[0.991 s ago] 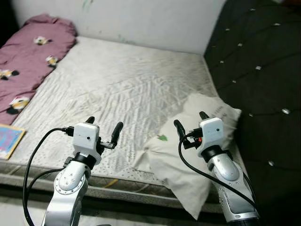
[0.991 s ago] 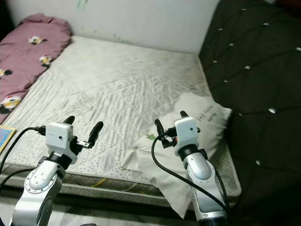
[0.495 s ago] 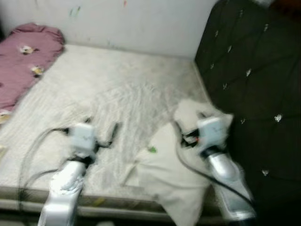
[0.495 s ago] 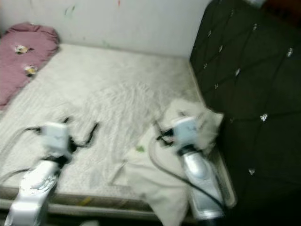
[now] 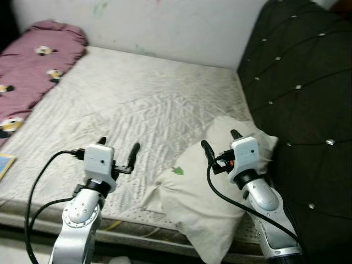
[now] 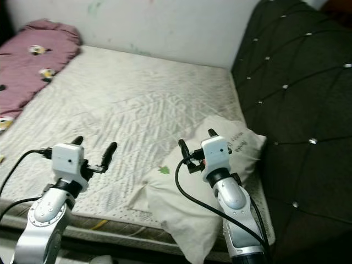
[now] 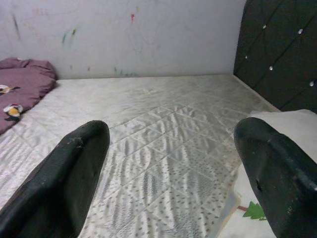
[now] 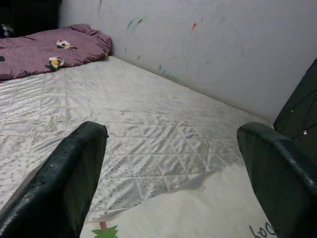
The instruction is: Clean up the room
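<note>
Nearest, the left gripper [image 5: 117,151] and right gripper [image 5: 220,144] hover with fingers spread apart, gripping nothing. The white pillow [image 5: 198,192] lies under the right gripper at the mattress's [image 5: 137,104] near right corner, overhanging the front edge. Its long axis runs from that edge toward the dark headboard [image 5: 302,82]; farther left lies a maroon blanket [image 5: 33,60].

The white pillow [image 5: 204,192] carries dark printed lettering near one corner; in the right wrist view it starts "Lo", the rest cut off. Nothing else is legible.
</note>
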You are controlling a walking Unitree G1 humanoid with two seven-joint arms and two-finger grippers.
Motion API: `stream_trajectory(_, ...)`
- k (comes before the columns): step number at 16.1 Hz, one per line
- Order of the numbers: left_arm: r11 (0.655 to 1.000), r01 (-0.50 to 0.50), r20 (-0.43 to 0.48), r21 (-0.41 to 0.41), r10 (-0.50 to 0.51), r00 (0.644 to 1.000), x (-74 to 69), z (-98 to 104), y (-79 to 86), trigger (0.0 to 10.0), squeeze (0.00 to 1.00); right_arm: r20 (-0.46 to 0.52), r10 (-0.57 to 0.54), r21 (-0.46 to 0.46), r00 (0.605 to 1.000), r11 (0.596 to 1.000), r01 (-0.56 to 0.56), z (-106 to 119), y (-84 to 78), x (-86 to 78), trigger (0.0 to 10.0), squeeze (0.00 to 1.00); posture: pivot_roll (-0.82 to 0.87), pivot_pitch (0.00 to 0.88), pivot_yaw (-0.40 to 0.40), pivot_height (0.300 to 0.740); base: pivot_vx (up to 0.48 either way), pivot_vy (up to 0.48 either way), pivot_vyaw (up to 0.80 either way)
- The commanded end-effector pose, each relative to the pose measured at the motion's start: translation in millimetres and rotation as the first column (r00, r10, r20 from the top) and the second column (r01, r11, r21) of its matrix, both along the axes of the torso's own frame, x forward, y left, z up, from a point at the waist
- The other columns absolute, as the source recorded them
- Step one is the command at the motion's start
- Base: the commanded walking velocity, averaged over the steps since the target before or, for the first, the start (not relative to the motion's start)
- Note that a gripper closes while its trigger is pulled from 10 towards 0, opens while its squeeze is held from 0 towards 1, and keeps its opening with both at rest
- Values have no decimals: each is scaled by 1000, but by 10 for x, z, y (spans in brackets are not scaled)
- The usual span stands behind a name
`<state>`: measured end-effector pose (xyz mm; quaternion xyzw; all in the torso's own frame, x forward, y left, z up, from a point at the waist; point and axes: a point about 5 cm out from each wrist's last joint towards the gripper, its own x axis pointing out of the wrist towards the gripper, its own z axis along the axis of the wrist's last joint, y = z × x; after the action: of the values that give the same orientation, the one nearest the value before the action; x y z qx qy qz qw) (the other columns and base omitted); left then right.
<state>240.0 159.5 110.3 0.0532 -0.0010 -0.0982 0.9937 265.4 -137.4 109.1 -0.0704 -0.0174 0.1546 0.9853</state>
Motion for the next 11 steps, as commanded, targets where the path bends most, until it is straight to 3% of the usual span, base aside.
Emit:
stream_trajectory(1,1000,17,10,-1,-17,1000,12,22,-45,10000,0,8,-16,-3,1000,1000,16,19,-44,6,10000,0,6,0,-101,740,0,-240,0)
stream_trajectory(11,1000,18,11,-7,-18,1000,21,21,-47,10000,0,10,-19,-4,1000,1000,19,22,-51,19,10000,0,6,0,-103,740,0,-324,0)
